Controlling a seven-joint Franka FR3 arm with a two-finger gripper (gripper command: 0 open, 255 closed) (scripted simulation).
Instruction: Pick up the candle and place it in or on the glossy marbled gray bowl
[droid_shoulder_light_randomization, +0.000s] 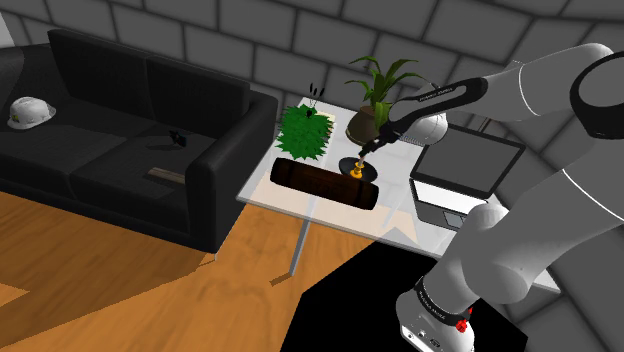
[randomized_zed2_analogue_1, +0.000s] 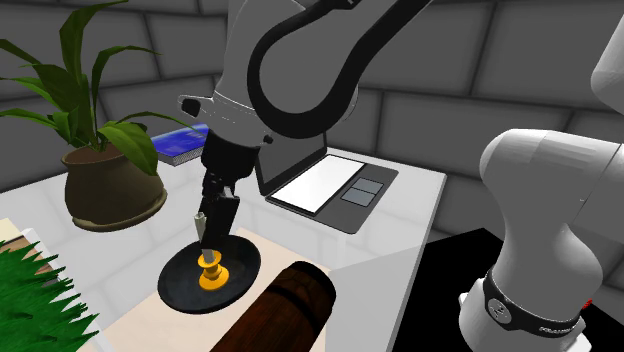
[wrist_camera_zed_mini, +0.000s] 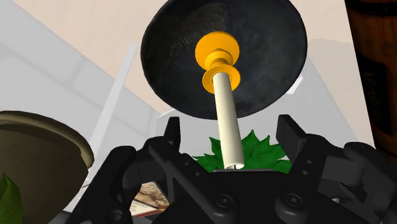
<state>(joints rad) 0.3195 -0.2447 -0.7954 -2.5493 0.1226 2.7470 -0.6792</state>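
Seemingly candle (wrist_camera_zed_mini: 228, 108) in bowl (wrist_camera_zed_mini: 273, 38); lettering (droid_shoulder_light_randomization: 441, 94) unreadable.

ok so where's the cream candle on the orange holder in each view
Shoulder view: the cream candle on its orange holder stands in the dark round bowl, near the picture's middle.
Second exterior view: lower left of centre, under the black gripper.
Wrist view: between the gripper's open fingers, base in the bowl.
Shared landmark: the dark bowl.

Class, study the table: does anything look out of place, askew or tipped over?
The brown barrel lies on its side beside the dark bowl, near the edge of the table. The candle stands upright in the bowl; nothing is spilled.
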